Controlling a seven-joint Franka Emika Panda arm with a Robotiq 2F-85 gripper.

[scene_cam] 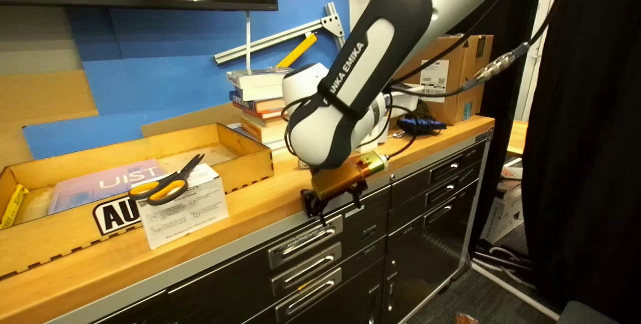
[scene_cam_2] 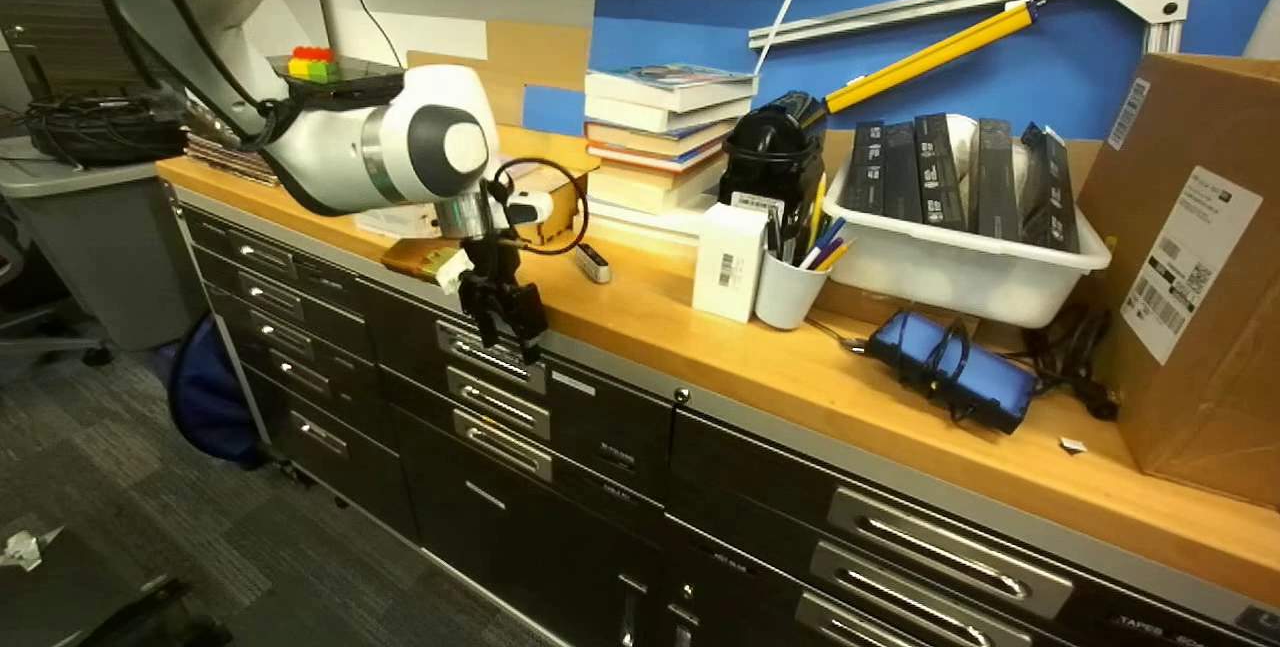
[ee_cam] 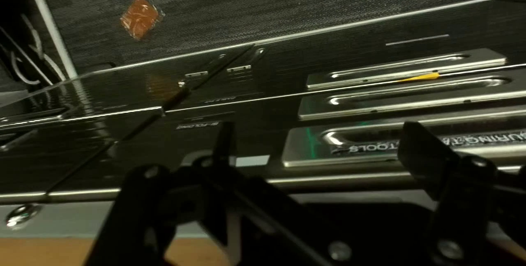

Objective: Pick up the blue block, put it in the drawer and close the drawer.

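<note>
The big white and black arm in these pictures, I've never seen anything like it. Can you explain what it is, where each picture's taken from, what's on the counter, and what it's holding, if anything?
That is a robot arm ending in a black two-fingered hand. Two pictures come from cameras outside it, in different places; the third comes from its wrist, peering past the fingers toward black drawers and the floor. On the wooden worktop sit a stack of books, a white tub, a cup of pens, a cardboard box and a wooden tray. By the tray, scissors rest atop a white carton. It seems to hold nothing: the fingers stand apart, with no object visible between them. The hand hangs by the worktop's front edge, near a drawer handle.
</note>
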